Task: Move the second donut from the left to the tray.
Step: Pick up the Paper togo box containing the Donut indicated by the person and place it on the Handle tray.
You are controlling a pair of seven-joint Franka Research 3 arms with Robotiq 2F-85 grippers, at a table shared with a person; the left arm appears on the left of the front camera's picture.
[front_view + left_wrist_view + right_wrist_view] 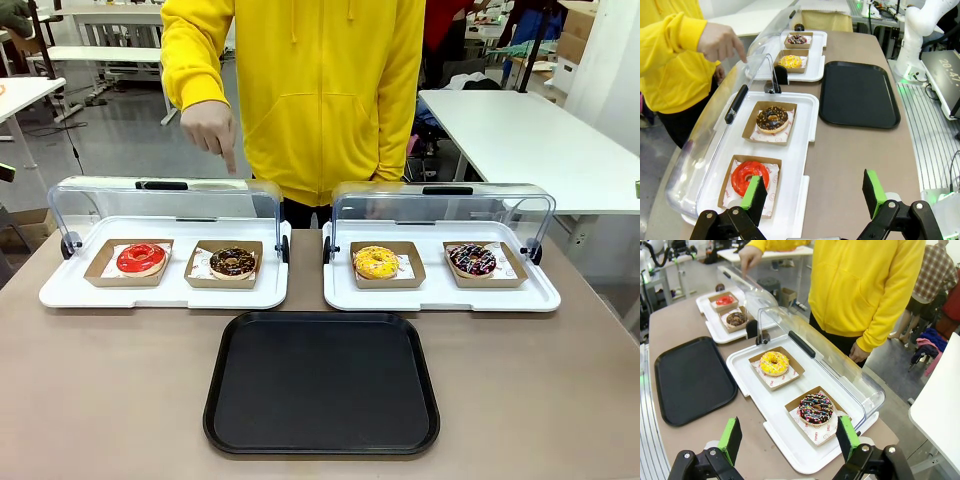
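The second donut from the left [233, 262] is a ring with brown chocolate on top and tiny pale sprinkles. It sits on white paper in its little brown box [225, 283]. The box stands on the left white tray [160, 295], and the clear lid [110, 200] of that tray is swung up.

In the front view, the red donut [141, 258] is close by at 9 o'clock from it, in a box of its own. The black tray [320, 385] lies flat on the table at about 5 o'clock from the chocolate donut, apart from it. At 3 o'clock, on the right white tray [440, 297], sit the yellow donut [376, 262] and the colourful sprinkle donut [472, 260].

A person in a yellow top stands across the table at 12 o'clock. The person's hand [212, 128] points one finger down, above the lid.

The left gripper [814, 195] has its fingers wide apart and holds nothing. In its own view the chocolate donut is at 11 o'clock, well ahead. The right gripper [789, 440] is spread wide too, with nothing in it. In its view the colourful sprinkle donut is near, at 1 o'clock.
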